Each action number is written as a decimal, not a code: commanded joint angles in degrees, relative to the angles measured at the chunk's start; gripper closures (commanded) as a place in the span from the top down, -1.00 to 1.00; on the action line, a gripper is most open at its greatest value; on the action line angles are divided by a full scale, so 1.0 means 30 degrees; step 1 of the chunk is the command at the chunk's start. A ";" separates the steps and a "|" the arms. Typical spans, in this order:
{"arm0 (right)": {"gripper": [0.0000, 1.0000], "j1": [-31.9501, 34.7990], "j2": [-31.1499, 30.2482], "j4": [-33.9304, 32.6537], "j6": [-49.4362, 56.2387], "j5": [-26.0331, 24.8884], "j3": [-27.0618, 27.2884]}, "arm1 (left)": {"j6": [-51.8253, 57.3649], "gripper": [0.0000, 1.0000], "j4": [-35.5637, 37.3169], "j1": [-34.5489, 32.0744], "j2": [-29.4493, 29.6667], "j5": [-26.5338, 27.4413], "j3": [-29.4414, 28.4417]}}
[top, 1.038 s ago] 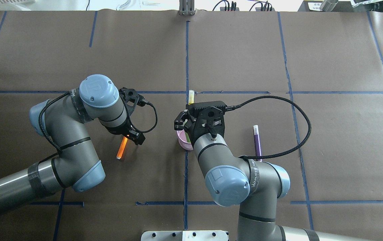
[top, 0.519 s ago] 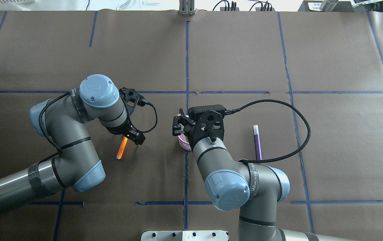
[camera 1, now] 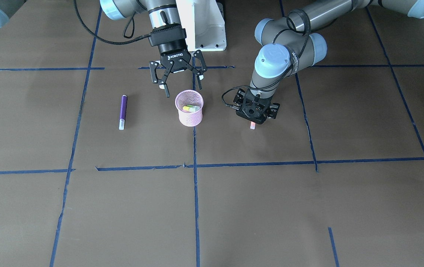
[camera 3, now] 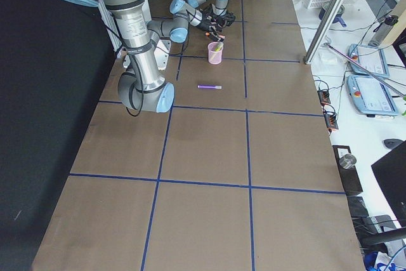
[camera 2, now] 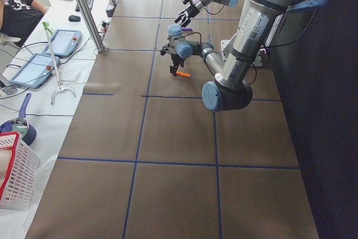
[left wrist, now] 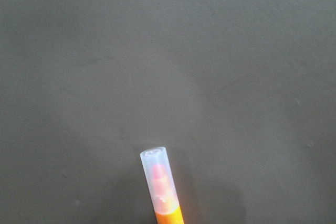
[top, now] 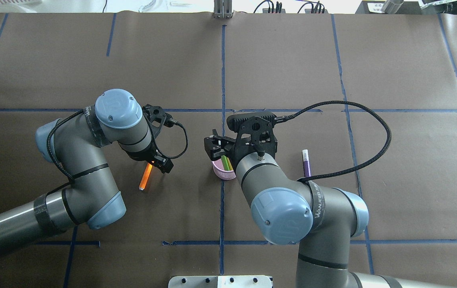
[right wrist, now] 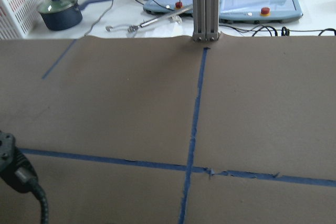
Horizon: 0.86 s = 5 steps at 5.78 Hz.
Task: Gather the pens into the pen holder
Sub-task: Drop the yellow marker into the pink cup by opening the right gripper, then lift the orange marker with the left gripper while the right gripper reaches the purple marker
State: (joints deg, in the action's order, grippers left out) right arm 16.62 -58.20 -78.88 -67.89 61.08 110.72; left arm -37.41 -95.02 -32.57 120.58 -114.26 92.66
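Released since the earlier frame, the yellow pen [camera 1: 191,108] lay inside the pen holder [camera 1: 189,118]. The right gripper [camera 1: 183,88] gaped wide, empty, just beside it. The left gripper [top: 151,163] opening could not be determined.

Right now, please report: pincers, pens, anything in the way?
Right pincer open, empty, by the pen holder. Left pincer low over orange pen, grip unclear. Green pen in holder, purple pen on table. Nothing seen blocking.

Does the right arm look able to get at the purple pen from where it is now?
Probably yes. The right pincer hangs open and empty near the pen holder, and the purple pen lies flat on bare table on that arm's side, with nothing close around it.
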 commanded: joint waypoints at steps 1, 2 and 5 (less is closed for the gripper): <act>1.00 0.1924 -0.0110 -0.2766 0.0129 0.4150 0.1091 | 0.0020 0.32 0.0002 0.0016 0.0030 0.0000 -0.0009; 1.00 0.2309 -0.0111 -0.2826 0.0159 0.4627 0.1091 | 0.0020 -0.05 -0.0027 0.0016 0.0030 0.0000 -0.0009; 1.00 0.2839 -0.0111 -0.2943 0.0219 0.5217 0.1061 | 0.0020 -0.50 0.0031 0.0016 0.0001 0.0000 -0.0009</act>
State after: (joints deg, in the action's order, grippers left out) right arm 24.81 -58.53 -87.68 -67.21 76.32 113.91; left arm -37.35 -94.99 -32.52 120.59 -114.26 92.64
